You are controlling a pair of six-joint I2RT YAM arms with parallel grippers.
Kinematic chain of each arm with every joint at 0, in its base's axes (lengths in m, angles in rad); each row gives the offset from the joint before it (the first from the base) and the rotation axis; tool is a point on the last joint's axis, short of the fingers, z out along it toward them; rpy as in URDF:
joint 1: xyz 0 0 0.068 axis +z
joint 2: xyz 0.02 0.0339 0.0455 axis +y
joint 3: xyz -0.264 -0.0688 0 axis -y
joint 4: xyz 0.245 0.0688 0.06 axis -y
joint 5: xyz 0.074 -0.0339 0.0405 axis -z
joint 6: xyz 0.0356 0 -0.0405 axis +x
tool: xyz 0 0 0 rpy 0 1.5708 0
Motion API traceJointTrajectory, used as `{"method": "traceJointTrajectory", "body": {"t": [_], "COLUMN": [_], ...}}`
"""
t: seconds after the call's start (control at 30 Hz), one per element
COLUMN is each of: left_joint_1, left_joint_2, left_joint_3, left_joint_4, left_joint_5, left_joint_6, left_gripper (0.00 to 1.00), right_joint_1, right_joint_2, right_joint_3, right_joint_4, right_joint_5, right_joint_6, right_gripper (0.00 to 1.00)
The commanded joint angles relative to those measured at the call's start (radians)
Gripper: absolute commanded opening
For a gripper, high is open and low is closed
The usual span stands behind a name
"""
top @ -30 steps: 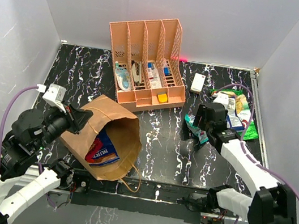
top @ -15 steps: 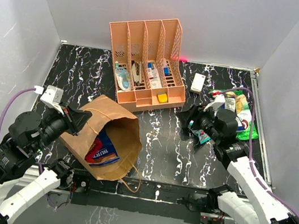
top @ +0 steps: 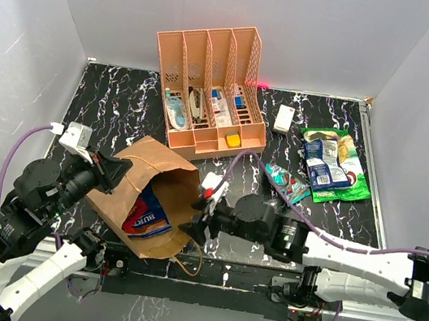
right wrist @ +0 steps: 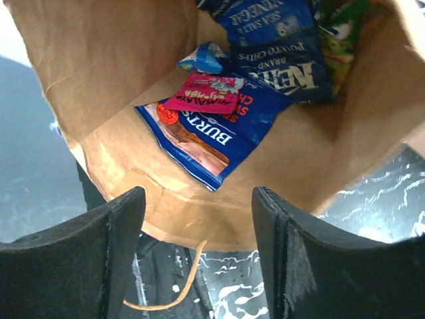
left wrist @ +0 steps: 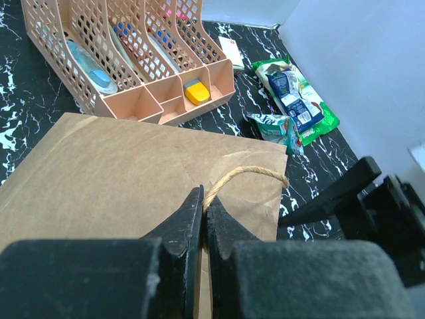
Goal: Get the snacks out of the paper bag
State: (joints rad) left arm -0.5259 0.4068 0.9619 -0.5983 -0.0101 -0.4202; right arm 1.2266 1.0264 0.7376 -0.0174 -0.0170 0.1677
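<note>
blue pkt (right wrist: 199, 136): BURTS, navy pkt (right wrist: 292, 63): POTATO CHIPS

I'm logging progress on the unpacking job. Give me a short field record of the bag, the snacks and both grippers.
bag: paper bag on its side, mouth toward the right arm
left gripper: shut on the paper bag near its handle
right gripper: open, empty, at the bag mouth
inside: blue Burts packet, pink packet, dark blue chip packet
outside: green chip bag, teal packet
</note>
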Motion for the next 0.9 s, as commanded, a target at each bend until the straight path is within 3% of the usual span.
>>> {"method": "traceJointTrajectory", "body": {"t": [0.0,0.17,0.27,0.4,0.6,0.87], "left_joint_1": [-0.002,-0.003,-0.002,-0.003,-0.003,-0.003], "left_joint_2": [0.010,0.009,0.004,-0.003,-0.007,-0.006], "left_joint_3": [0.004,0.003,-0.005,0.000,0.008,0.010], "left_joint_4": [0.016,0.018,0.027,0.019,0.015,0.018], "left_joint_5": [0.011,0.011,0.021,0.016,0.003,0.006], "left_joint_6": [0.010,0.017,0.015,0.019,0.024,0.031], "left_gripper": [0.00,0.00,0.00,0.00,0.00,0.00], "right_joint_1": [0.106,0.117,0.118,0.118,0.117,0.117], "right_joint_2": [0.068,0.151,0.168,0.175,0.300,0.440], "right_joint_3": [0.071,0.078,0.028,-0.018,0.083,0.182], "right_joint_4": [0.121,0.156,0.236,0.357,0.173,0.044], "right_joint_5": [0.105,0.119,0.048,-0.008,-0.189,-0.201], "right_joint_6": [-0.270,-0.441,-0.596,-0.709,-0.892,-1.028], "right_gripper": [0.72,0.86,0.98,0.98,0.96,0.92]}}
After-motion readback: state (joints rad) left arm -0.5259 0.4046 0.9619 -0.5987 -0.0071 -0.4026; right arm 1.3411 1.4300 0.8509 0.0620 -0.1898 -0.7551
